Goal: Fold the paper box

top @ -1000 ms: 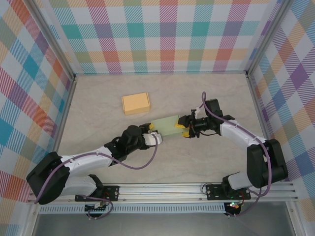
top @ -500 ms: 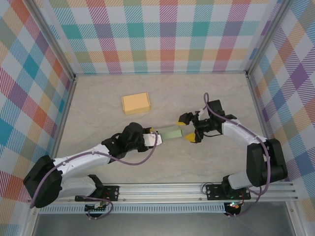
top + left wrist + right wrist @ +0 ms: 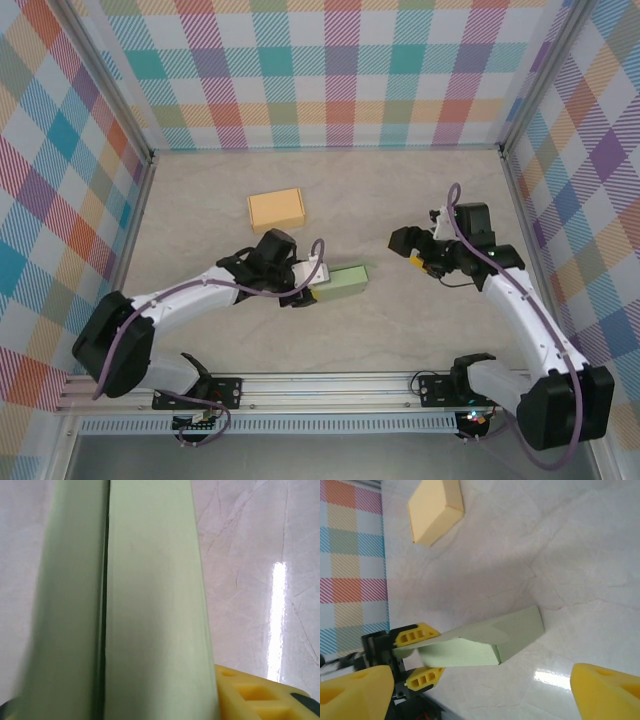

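Green paper box (image 3: 345,281) between left fingers (image 3: 415,634), right fingers (image 3: 607,692) spread, well apart

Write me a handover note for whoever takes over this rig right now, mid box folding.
Left gripper: shut on one end of the green paper box, whose free end looks to rest on the table.
Right gripper: open, off to the right, apart from that box.
Orange paper box: lies closed farther back, nothing touching it.
Done: the green box is partly folded.
Left: a seam along it shows a gap, so probably press it shut.
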Available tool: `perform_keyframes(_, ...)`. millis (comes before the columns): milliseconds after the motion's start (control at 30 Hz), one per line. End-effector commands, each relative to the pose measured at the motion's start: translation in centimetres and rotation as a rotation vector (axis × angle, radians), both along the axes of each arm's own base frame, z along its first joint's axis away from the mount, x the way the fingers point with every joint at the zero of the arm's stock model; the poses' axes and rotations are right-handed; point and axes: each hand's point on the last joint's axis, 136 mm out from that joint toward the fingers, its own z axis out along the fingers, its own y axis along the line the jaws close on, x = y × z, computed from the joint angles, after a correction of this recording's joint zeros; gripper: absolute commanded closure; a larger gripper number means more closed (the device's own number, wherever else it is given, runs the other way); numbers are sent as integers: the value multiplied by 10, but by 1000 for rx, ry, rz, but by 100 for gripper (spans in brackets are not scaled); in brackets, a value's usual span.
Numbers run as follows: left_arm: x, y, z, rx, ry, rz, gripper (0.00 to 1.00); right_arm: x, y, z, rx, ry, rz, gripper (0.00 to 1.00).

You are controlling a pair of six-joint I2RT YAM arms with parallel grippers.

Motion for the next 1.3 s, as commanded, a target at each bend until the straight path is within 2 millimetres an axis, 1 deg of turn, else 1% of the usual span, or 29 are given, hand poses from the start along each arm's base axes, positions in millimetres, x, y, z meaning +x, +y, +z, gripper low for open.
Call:
perform_keyframes(0,-2,-2,-7,-11,97,-11,50,-9,-1,-2,-100,-119,86,15)
perform_keyframes(100,5,-4,-12,-3,111,3,50,-11,-1,-9,-160,-153,118,20)
perform_keyframes(200,8,-4,-14,-5,113,5,48,-12,9,-17,-190,-188,189,25)
perform_keyframes(233,9,-4,-14,-6,108,8,47,-12,13,-19,-214,-204,217,25)
perform_keyframes(300,11,-4,-12,-9,104,10,46,-10,19,-26,-283,-236,264,29)
perform_keyframes(367,11,-5,-10,-16,104,12,43,-8,26,-31,-357,-270,304,33)
perform_keyframes(433,9,-5,-8,-25,106,12,42,-4,31,-34,-408,-293,329,33)
perform_keyframes(467,14,-9,-1,-51,75,12,41,-2,32,-35,-427,-296,335,33)
perform_keyframes(633,17,-6,8,-68,46,49,38,3,40,-41,-449,-284,375,35)
perform_keyframes(700,18,-4,16,-86,31,75,37,5,41,-44,-468,-272,380,36)
perform_keyframes(733,20,-3,22,-100,22,99,33,6,41,-45,-476,-267,380,37)
perform_keyframes(767,19,-1,28,-117,14,116,25,7,41,-45,-477,-267,379,38)
perform_keyframes(800,18,0,35,-133,8,126,22,7,42,-43,-474,-271,379,38)
perform_keyframes(867,16,3,50,-170,0,157,20,7,44,-38,-459,-277,378,39)
perform_keyframes(900,14,5,61,-195,-2,176,17,6,45,-35,-453,-281,378,39)
perform_keyframes(933,11,6,70,-213,2,190,13,5,46,-32,-449,-285,378,39)
perform_keyframes(967,10,9,79,-233,2,213,4,5,46,-29,-446,-289,377,39)
perform_keyframes(1000,11,12,89,-255,6,257,0,3,46,-26,-442,-290,377,40)
perform_keyframes(1033,11,16,97,-272,19,305,0,2,46,-23,-442,-292,377,40)
perform_keyframes(1067,10,20,101,-273,35,344,0,1,45,-22,-443,-292,376,41)
perform_keyframes(1133,25,34,115,-292,23,506,0,-1,43,-21,-452,-282,373,43)
perform_keyframes(1200,36,48,120,-300,23,649,0,-2,40,-23,-461,-266,369,44)
perform_keyframes(1267,36,53,116,-299,72,725,1,-4,39,-26,-467,-246,366,44)
